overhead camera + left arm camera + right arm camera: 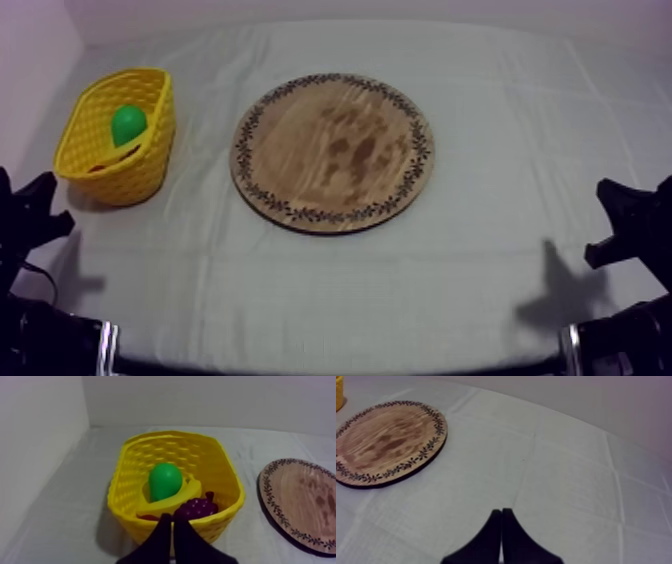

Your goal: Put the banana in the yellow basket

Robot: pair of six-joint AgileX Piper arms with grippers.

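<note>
**The banana is lying in the yellow basket**

The grey-white cloth (500, 290) is covering the whole table. The round wooden board (333, 152) is lying flat near the middle of it, with a dark leafy pattern running all round its rim.

The yellow basket (135, 178) is standing at my left side of the table. It is sitting near the board, with a strip of cloth showing between them.

I am looking at my two grippers next. My left gripper (172, 519) is hanging just in front of the basket's near wall. Its two black fingers are pressing together into a thin wedge, and they are gripping nothing. My right gripper (501, 512) is hanging over the cloth, well apart from the board. Its fingers are clenching together the same way, with nothing between them. From above, both arms are sitting low at their own sides of the table.

Now I am looking inside the basket. The green pear (165, 481) is sitting on top, in the middle. The banana (192, 490) is lying under it and curving round the pear's lower side. The purple grapes (196, 508) are lying beside the banana, against the near wall. A bit of the small red fruit (148, 518) is peeking out low down by that wall, and the rest of it is hiding.
</note>
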